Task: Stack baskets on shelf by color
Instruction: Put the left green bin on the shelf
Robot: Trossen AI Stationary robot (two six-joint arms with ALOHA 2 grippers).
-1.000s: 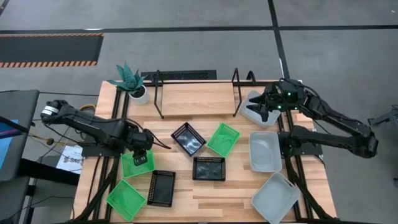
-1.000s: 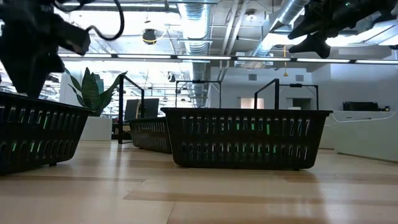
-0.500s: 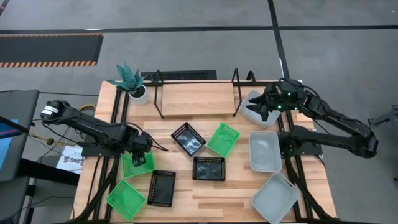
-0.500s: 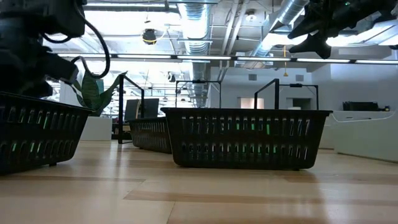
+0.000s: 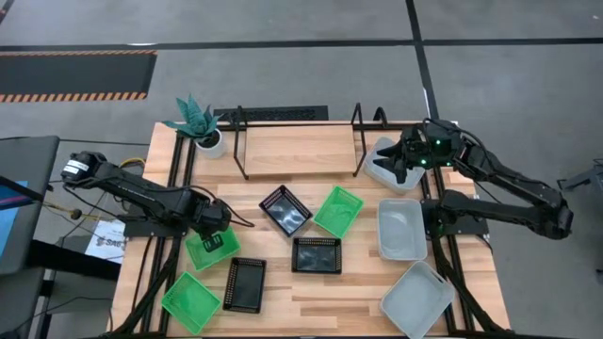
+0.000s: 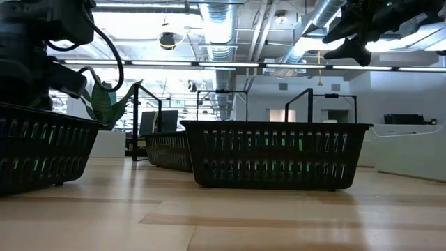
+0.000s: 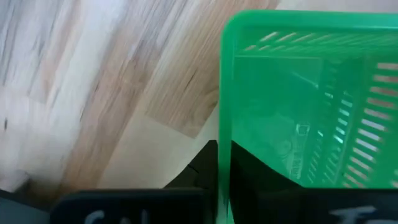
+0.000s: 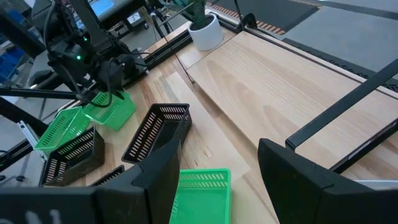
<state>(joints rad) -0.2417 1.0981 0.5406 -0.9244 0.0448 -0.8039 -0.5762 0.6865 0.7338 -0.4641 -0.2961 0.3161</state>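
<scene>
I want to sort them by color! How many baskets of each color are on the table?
Green baskets: 3
Black baskets: 3
White baskets: 3
Total: 9

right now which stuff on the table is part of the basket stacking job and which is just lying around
Part of the job:
- three green baskets
- three black baskets
- three white baskets
- shelf
- left tool, at a green basket's rim
- right tool, over the white basket beside the shelf

Just lying about:
- potted plant
- papers at the table's left edge
</scene>
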